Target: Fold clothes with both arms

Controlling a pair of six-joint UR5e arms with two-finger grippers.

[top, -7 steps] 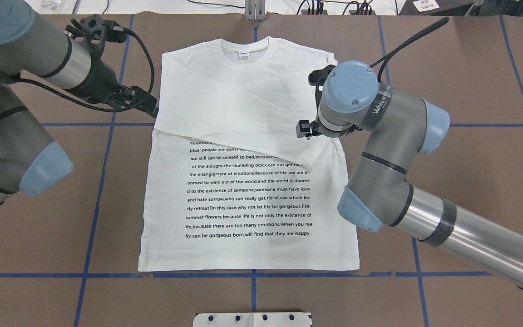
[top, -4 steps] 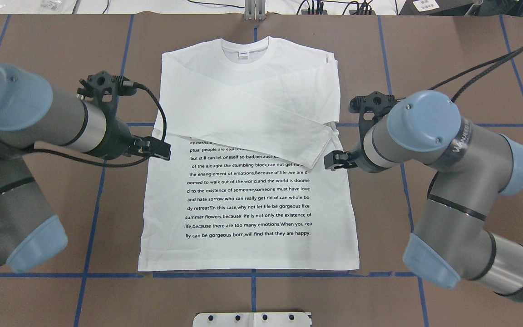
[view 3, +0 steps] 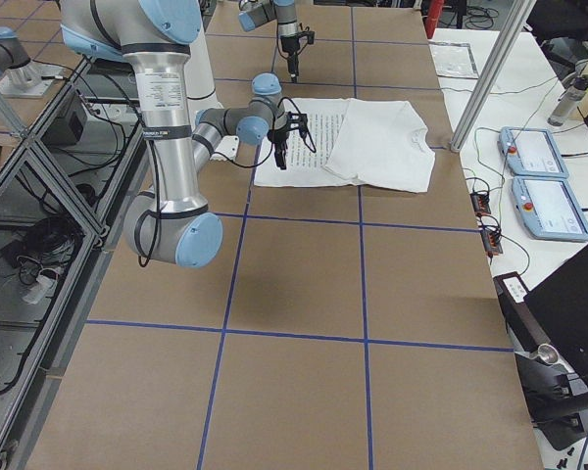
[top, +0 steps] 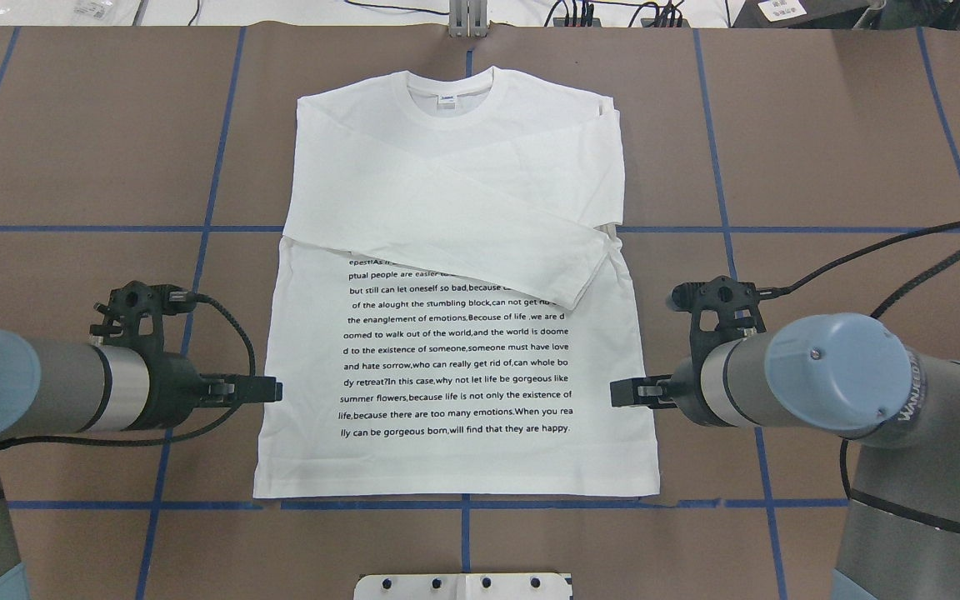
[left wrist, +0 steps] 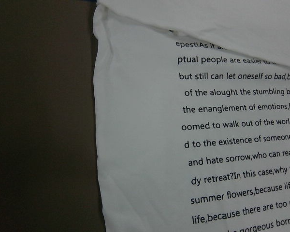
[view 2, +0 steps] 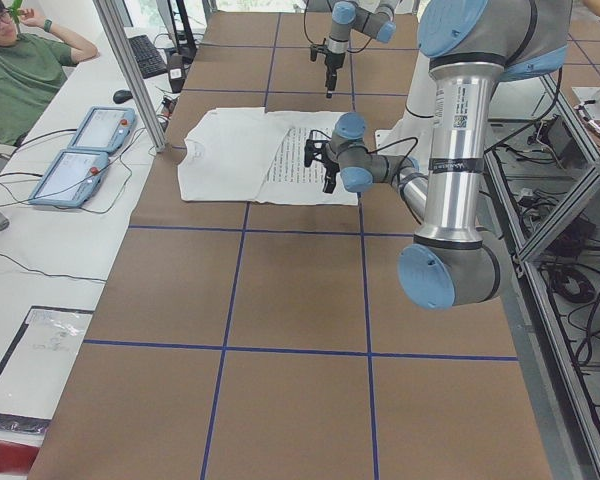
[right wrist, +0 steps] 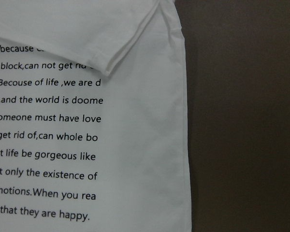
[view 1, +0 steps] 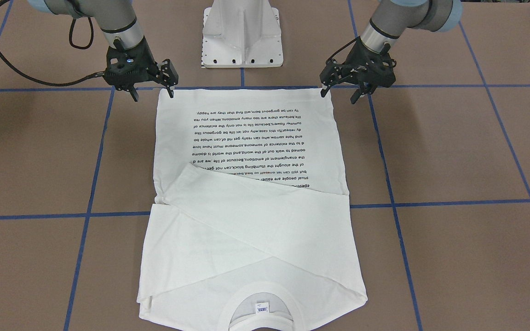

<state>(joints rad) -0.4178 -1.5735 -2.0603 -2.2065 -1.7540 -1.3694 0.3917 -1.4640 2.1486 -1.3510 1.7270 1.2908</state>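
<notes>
Sleeves (top: pixel 480 242) folded, arms now down by the hem (top: pixel 455 493)
Left gripper (view 1: pixel 339 94) and right gripper (view 1: pixel 153 94) have moved to flank the T-shirt (view 1: pixel 246 216) near its bottom corners, spread and empty

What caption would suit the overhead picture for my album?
Left hand and right hand hover at either side of a white T-shirt, its sleeves folded across the chest.
</notes>
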